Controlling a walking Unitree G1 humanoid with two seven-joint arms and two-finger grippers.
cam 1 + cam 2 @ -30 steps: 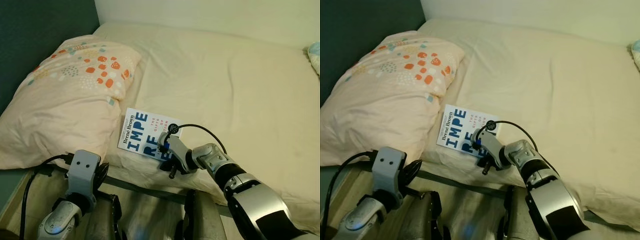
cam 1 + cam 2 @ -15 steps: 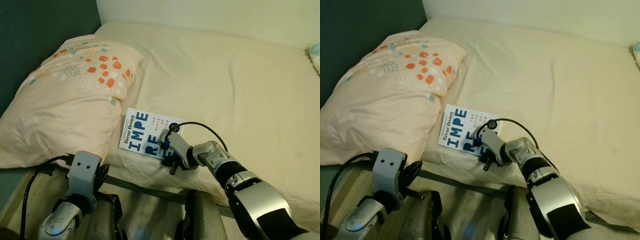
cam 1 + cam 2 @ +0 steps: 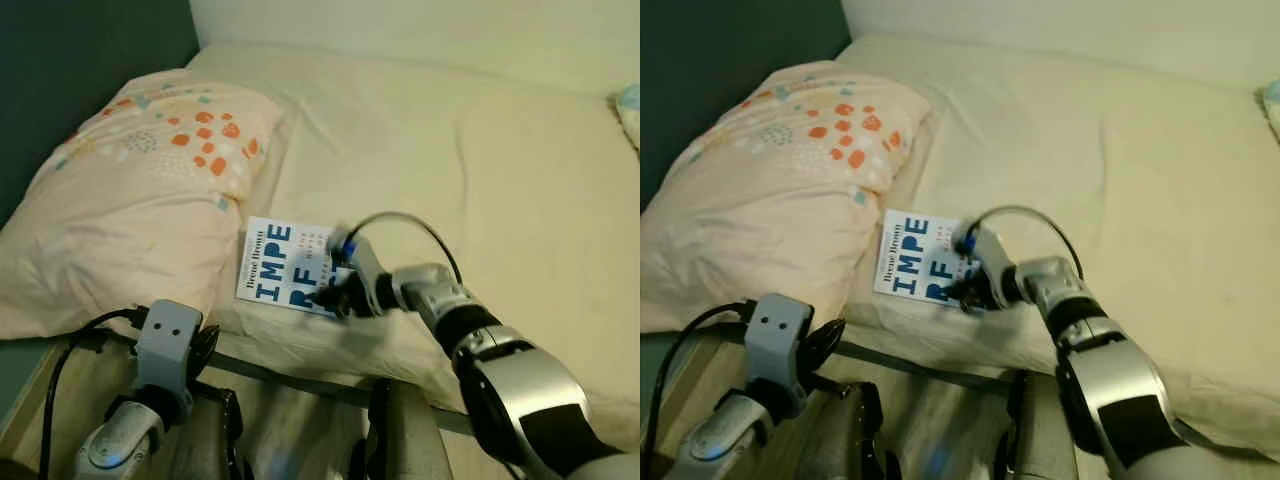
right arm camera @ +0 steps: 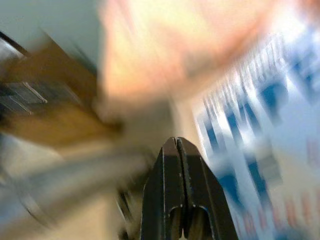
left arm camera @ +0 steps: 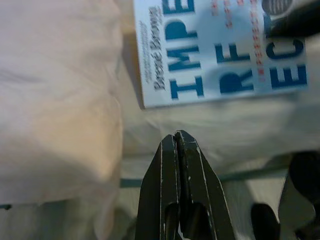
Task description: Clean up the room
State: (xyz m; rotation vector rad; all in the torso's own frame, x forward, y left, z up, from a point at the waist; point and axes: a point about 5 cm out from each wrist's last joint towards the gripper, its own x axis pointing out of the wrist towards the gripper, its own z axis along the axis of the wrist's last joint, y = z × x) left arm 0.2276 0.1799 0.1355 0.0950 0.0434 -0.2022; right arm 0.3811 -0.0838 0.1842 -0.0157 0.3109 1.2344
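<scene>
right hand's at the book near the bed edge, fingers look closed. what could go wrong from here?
1. The right hand is over the book with its fingers shut, so it may push the book rather than grip it.
2. The book lies close to the mattress edge; a push that way could slide it off.
3. The pillow sits right beside the book's left side, so a shove that way could wedge the book against it.

A white book (image 3: 284,264) with big blue lettering lies flat, cover up, at the bed (image 3: 480,170) edge.
</scene>
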